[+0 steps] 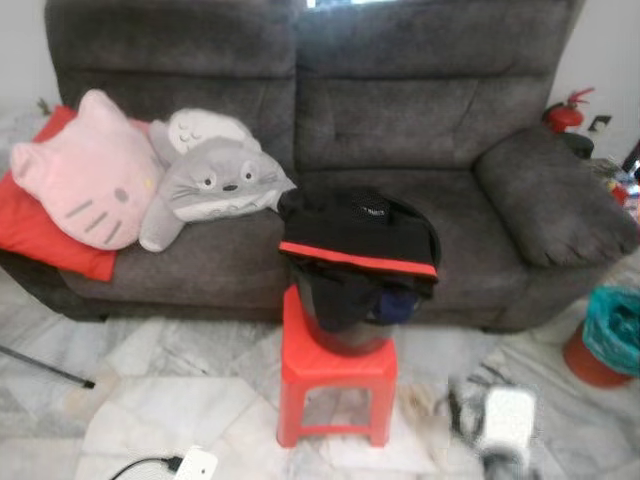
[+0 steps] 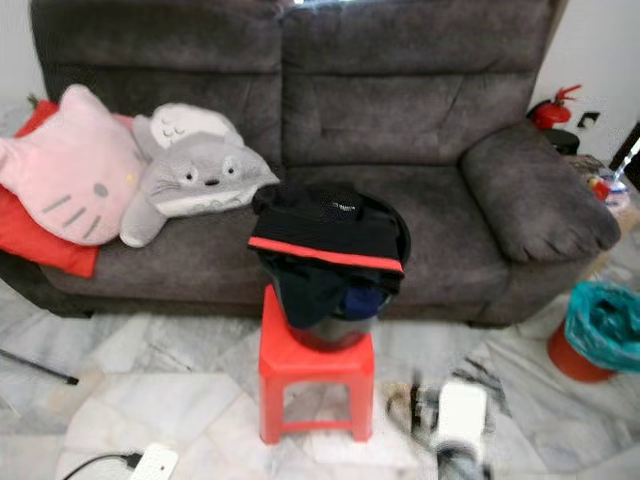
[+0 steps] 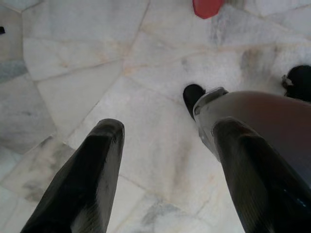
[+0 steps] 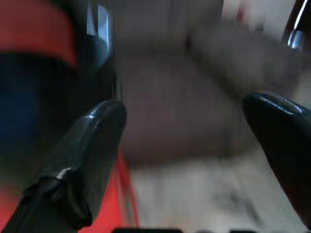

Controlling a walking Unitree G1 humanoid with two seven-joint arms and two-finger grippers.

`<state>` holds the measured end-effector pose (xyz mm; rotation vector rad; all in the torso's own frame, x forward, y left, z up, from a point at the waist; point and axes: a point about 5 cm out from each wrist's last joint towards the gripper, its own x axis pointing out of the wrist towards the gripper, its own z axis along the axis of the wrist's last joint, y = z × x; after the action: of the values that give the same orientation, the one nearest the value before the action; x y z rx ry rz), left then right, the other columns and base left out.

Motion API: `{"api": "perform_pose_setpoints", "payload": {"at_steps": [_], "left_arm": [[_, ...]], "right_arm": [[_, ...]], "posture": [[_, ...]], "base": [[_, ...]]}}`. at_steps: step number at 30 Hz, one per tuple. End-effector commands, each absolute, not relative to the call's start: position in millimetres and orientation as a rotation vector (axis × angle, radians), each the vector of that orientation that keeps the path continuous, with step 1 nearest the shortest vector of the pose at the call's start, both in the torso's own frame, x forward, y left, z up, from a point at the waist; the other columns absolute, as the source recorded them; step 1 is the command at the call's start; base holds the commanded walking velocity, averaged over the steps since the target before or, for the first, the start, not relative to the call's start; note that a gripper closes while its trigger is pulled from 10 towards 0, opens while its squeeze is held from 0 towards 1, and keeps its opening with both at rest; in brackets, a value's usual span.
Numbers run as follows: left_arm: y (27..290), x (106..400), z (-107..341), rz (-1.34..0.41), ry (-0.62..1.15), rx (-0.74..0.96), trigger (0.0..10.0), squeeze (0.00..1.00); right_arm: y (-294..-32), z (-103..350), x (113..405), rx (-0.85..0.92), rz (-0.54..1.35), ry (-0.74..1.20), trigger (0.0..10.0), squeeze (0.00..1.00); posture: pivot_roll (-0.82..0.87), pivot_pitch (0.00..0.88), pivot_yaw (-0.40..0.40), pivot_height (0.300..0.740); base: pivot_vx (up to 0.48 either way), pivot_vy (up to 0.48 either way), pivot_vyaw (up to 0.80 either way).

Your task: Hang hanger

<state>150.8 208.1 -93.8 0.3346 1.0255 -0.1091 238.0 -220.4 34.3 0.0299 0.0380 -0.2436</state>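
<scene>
Hanging low, the left gripper (image 3: pixel 165 141) has its fingers apart over the marble floor (image 3: pixel 97 73). The right gripper (image 4: pixel 194 145), blurred, also spread, is just right of a red stool (image 1: pixel 335 375). The stool carries a dark bucket (image 1: pixel 345 335) draped in black clothing (image 1: pixel 355 240). Behind sits a grey sofa (image 1: pixel 420 110). No hanger can be made out.

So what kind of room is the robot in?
Most likely a living room in someone's home. There is a big grey sofa with a pink cat cushion and a grey plush toy on it, and a basket of clothes on a red stool.
</scene>
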Motion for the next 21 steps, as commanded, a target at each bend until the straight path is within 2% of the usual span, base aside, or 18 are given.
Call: {"api": "perform_pose_setpoints", "payload": {"at_steps": [1,12,14,20,21], "left_arm": [[213,143,-96,-0.101,1.053,0.334,10.0,0.00],[211,139,-98,-0.100,1.070,0.339,10.0,0.00],[210,140,-98,-0.103,1.068,0.339,10.0,0.00],[209,143,-97,-0.101,1.057,0.326,10.0,0.00],[209,143,-97,-0.097,1.053,0.319,10.0,0.00]], "right_arm": [[-219,25,233,0.099,-0.247,0.103,10.0,0.00],[-217,56,228,-0.131,-0.199,0.025,10.0,0.00],[-217,66,234,-0.237,-0.182,-0.010,10.0,0.00],[-209,84,246,-0.343,-0.124,-0.057,10.0,0.00],[-205,92,249,-0.422,-0.085,-0.091,10.0,0.00]], "posture": [[-0.11,0.000,-0.027,0.740],[-0.11,0.000,-0.025,0.740],[-0.12,0.000,-0.021,0.740],[-0.12,0.000,-0.020,0.740],[-0.12,0.000,-0.019,0.740]], "base": [[0.000,0.000,0.00],[0.000,0.000,0.00],[0.000,0.000,0.00],[0.000,0.000,0.00],[0.000,0.000,0.00]]}}
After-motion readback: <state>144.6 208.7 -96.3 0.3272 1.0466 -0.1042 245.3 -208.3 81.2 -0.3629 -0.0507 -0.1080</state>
